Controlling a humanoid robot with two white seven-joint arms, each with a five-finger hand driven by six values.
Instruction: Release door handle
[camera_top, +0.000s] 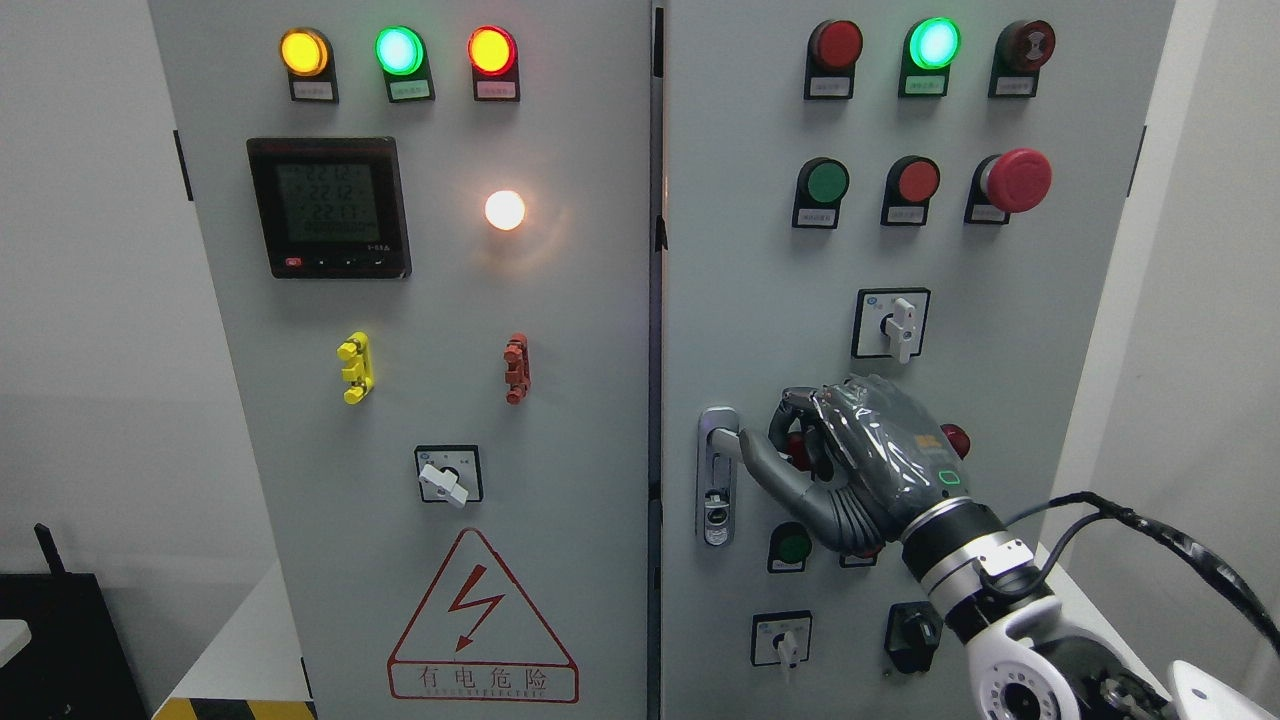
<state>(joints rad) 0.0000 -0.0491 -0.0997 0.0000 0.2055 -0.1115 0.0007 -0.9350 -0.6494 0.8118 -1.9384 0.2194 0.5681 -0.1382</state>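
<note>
The silver door handle (717, 478) is swung out of its plate on the left edge of the right cabinet door (1010, 300), which stands closed. My right hand (800, 450), dark grey, is just right of the handle, its arm coming in from the lower right. Its thumb (768, 468) stretches left and its tip touches the handle. The other fingers (812, 425) are curled in front of the door, a little right of the handle, and nothing shows inside them. My left arm is out of view.
The left cabinet door (560, 420) is closed too, with a meter (329, 207), lamps and a warning triangle (482, 622). Around my hand are a rotary switch (892, 324), push buttons (791, 547) and a black knob (912, 636). A red emergency button (1015, 181) juts out above.
</note>
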